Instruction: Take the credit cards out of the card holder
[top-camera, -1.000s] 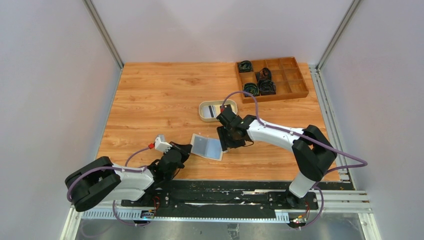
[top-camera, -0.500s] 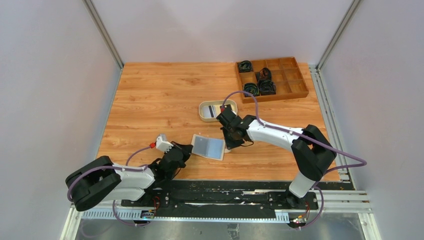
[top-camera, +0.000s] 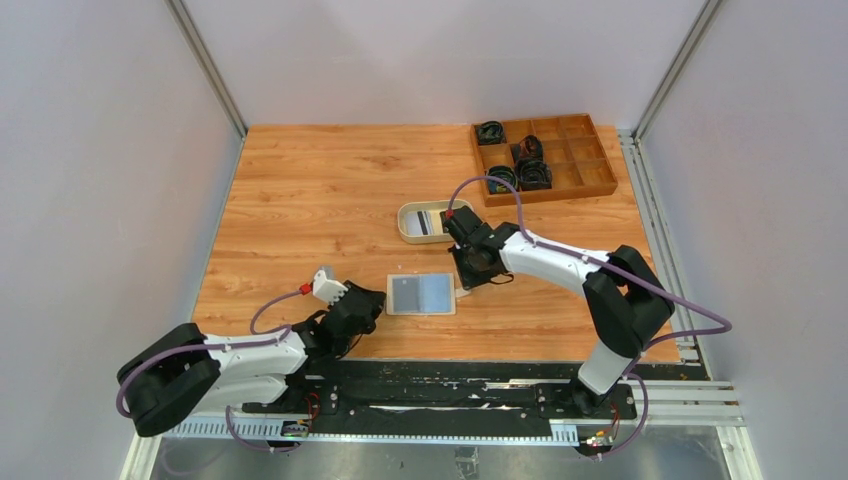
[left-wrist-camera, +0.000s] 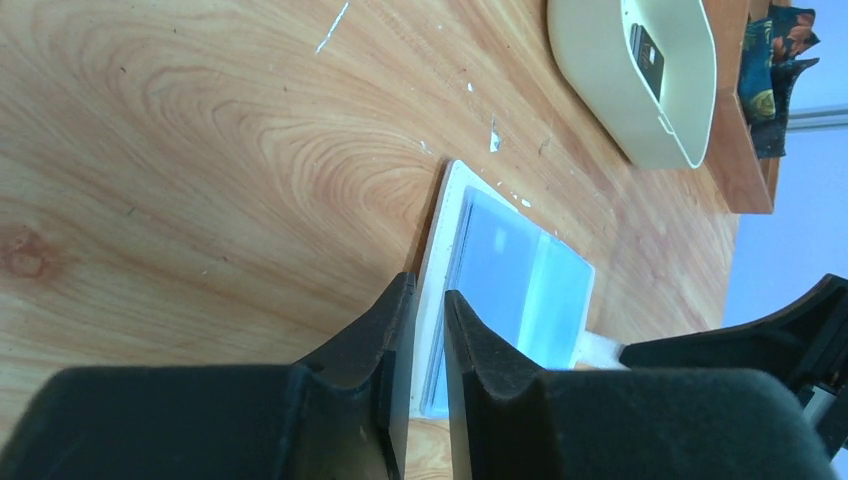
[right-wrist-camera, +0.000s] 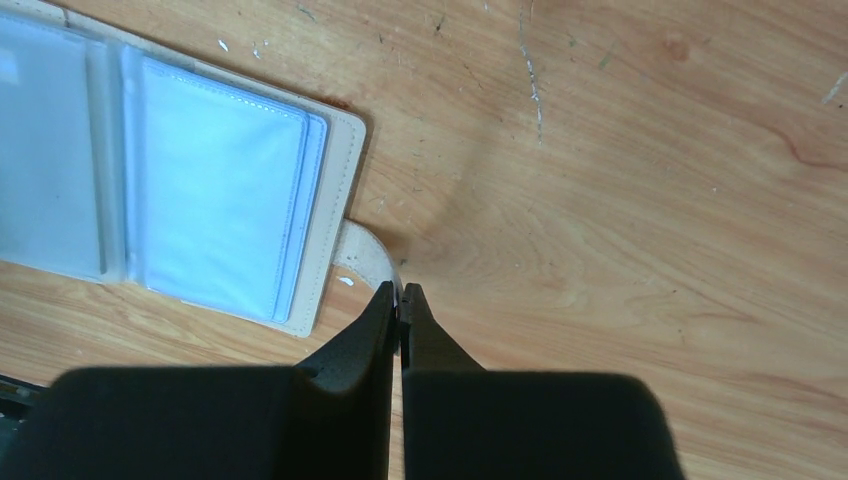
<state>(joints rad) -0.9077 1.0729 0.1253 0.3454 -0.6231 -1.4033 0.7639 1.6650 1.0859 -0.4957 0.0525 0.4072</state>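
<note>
The card holder (top-camera: 421, 294) lies open and flat on the table, its pale blue pockets facing up (right-wrist-camera: 215, 215). My right gripper (top-camera: 466, 279) is shut on its cream snap tab (right-wrist-camera: 365, 255) at the right edge. At the holder's left edge, my left gripper (top-camera: 372, 303) has its jaws slightly apart, and the cream edge (left-wrist-camera: 432, 290) shows in the gap. Credit cards (top-camera: 426, 222) lie in the oval beige tray; one dark card (left-wrist-camera: 648, 55) shows in the left wrist view. Whether cards sit in the pockets I cannot tell.
The oval beige tray (top-camera: 405, 222) stands just behind the holder. A brown wooden compartment box (top-camera: 548, 193) with dark bundled items sits at the back right. Grey walls close the table on the left, right and back.
My right gripper shut on the snap tab and drew the holder to the right, turning it square to the table edge. My left jaws parted a little.
</note>
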